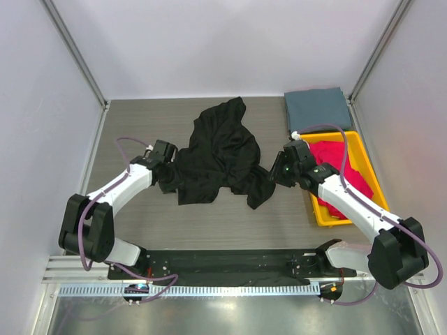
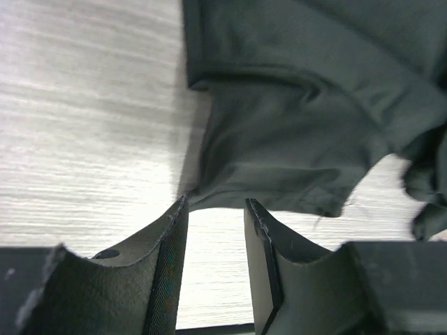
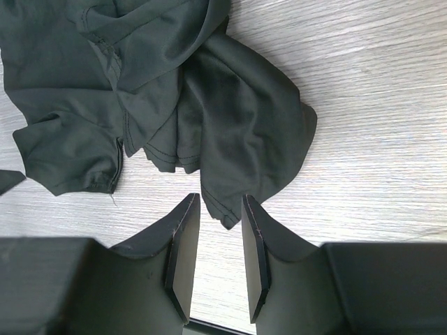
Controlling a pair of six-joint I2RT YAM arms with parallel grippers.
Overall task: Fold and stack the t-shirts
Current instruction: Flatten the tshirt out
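black t-shirt [image 1: 220, 150] between left tool [image 1: 168, 158], right tool [image 1: 279, 168]

A crumpled black t-shirt [image 1: 220, 157] lies mid-table between the left gripper [image 1: 170, 159] and right gripper [image 1: 276, 172], with a folded grey-blue t-shirt [image 1: 318, 108] beyond the yellow tray [image 1: 328, 222].

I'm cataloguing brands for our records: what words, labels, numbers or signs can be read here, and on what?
None readable. The black t-shirt shows no print or legible label in any view; the grey-blue t-shirt, the magenta-red t-shirts and the yellow tray bear no visible text.
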